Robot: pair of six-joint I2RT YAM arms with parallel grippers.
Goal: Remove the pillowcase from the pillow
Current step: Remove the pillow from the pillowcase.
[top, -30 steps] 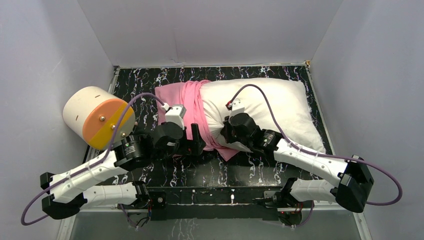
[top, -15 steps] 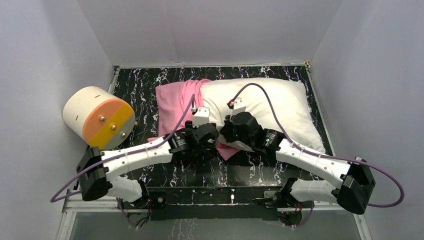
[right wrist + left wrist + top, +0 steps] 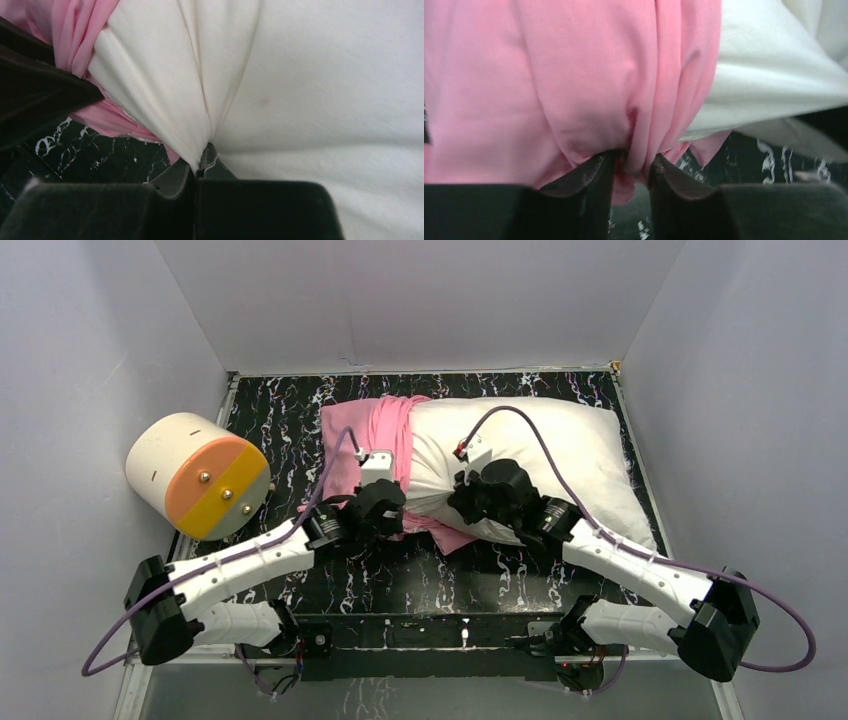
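The white pillow (image 3: 560,445) lies across the back of the table, most of it bare. The pink pillowcase (image 3: 355,435) is bunched over its left end. My left gripper (image 3: 392,525) is partly open around a fold of the pillowcase (image 3: 589,90) at the pillow's near left edge; the fabric is between the fingertips (image 3: 596,167). My right gripper (image 3: 462,502) is shut on a pinch of the pillow's white fabric (image 3: 300,85), just right of the pink folds (image 3: 75,30). The two grippers sit close together.
A cream-and-orange cylinder (image 3: 195,475) stands at the table's left edge. The black marbled tabletop (image 3: 480,575) shows in front of the pillow. Grey walls close in the back and both sides.
My left arm came down at the pillow's near left edge and took hold of the pillowcase. The pillow and pillowcase shifted slightly right. My right gripper kept its pinch.
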